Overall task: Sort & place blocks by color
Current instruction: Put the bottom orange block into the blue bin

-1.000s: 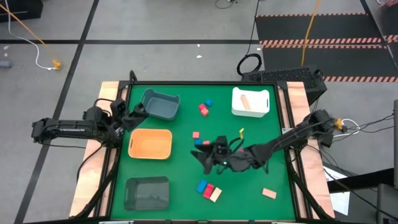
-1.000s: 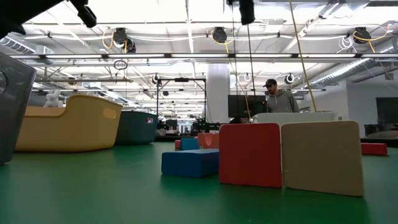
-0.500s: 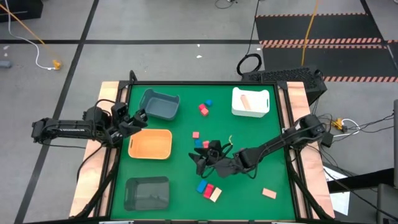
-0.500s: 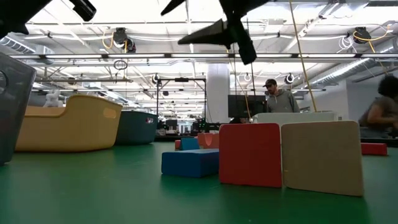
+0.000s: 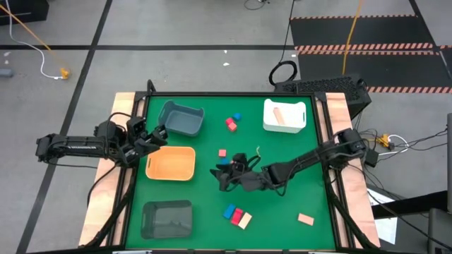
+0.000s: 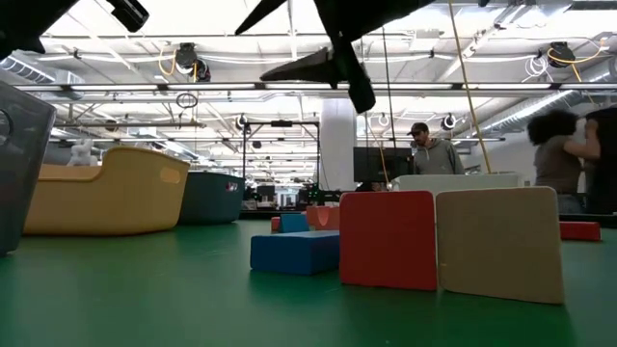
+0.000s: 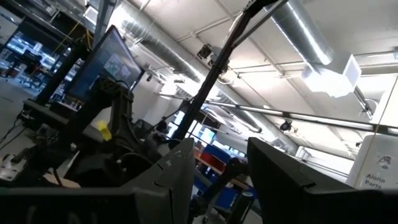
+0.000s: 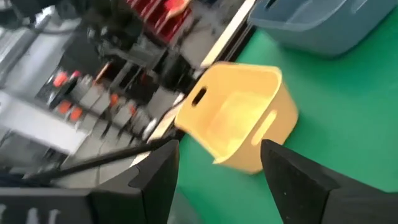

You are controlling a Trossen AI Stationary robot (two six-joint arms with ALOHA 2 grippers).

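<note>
Grey tiled floor [image 5: 176, 28], striped mat [image 5: 367, 32], white ceiling lights [image 6: 289, 39].

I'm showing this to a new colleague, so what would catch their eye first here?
Probably the right end effector, open and empty, stretched out over mid-table. Next, the red, blue and cream blocks clustered on the green mat near the front edge. Then the orange plastic tray beside the left end effector.
</note>
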